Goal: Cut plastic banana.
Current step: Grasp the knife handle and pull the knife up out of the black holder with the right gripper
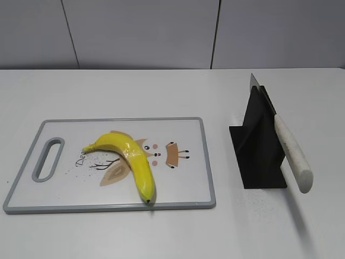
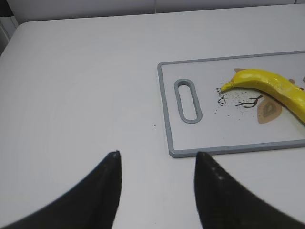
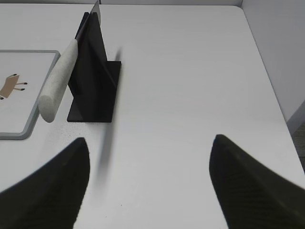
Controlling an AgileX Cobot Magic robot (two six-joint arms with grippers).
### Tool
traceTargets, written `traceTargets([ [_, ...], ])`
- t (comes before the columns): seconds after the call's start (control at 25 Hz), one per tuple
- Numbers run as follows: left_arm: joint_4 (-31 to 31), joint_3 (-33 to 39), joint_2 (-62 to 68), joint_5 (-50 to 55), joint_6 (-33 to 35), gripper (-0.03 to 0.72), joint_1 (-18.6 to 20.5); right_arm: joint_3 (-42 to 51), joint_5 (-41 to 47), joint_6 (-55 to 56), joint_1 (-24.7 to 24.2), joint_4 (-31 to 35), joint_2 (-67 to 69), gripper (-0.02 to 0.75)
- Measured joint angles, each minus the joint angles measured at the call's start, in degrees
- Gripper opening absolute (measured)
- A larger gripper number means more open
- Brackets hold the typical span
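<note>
Left of centre in the exterior view, we see the banana (image 1: 130, 162) lying whole on the board (image 1: 183, 199), its tip near the bottom edge. At right the knife (image 1: 291, 152) rests in a black stand (image 1: 259, 156), handle slanting toward the lower right. Neither arm shows there (only the wrist views give us the grippers). At the bottom of the left wrist view the left gripper (image 2: 157, 164) hangs spread over bare table (image 2: 81, 95), beside the board's handle slot. At the bottom of the right wrist view the right gripper (image 3: 150, 148) is spread wide, the knife at upper left.
</note>
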Motion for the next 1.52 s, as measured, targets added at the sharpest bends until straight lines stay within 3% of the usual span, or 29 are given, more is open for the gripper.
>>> traceTargets([
  [1.36, 0.0, 0.0, 0.0, 0.0, 0.0, 0.472, 0.0, 0.0, -0.1, 0.0, 0.0, 0.1, 0.1, 0.592],
  [1.52, 0.0, 0.0, 0.0, 0.0, 0.0, 0.472, 0.0, -1.9, 0.0, 0.0, 0.0, 0.1, 6.7, 0.591],
])
